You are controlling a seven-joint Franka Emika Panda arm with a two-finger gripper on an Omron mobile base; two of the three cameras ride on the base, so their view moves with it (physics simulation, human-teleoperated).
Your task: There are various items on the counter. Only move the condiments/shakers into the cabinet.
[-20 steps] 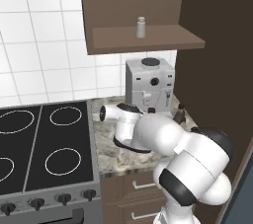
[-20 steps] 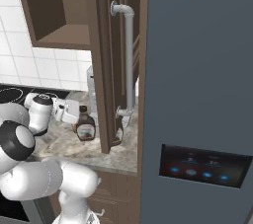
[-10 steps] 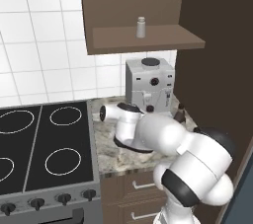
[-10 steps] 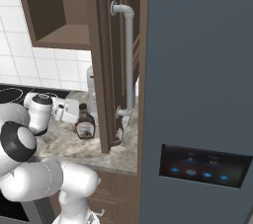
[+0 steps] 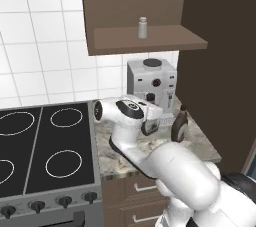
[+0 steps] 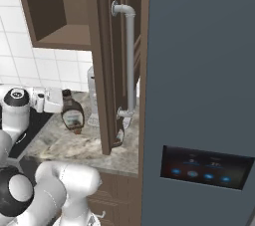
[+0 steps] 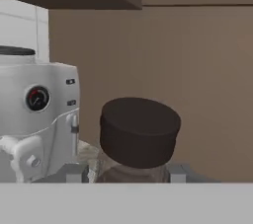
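Observation:
A dark brown bottle [image 7: 139, 131] with a black cap is held above the speckled counter [image 5: 201, 140], right of the coffee machine. My gripper [image 7: 127, 172] is shut on the bottle, its grey pads [image 7: 76, 172] pressed against both sides below the cap. The same bottle [image 5: 179, 126] shows just right of my hand, and from the other side the bottle [image 6: 72, 115] shows beside my gripper [image 6: 61, 106]. A second dark bottle [image 6: 118, 134] is half hidden behind the open cabinet door. The pale shaker [image 5: 143, 27] stands on the cabinet [image 5: 150, 42] shelf.
The silver coffee machine [image 5: 150, 83] stands at the back of the counter, close to my hand. A black stovetop [image 5: 45, 146] lies to the left. The open cabinet door with its long handle [image 6: 130, 60] and a tall grey fridge [image 6: 199, 95] close off the right side.
The jaws have closed onto the bottle. The arm and the bottle have moved up.

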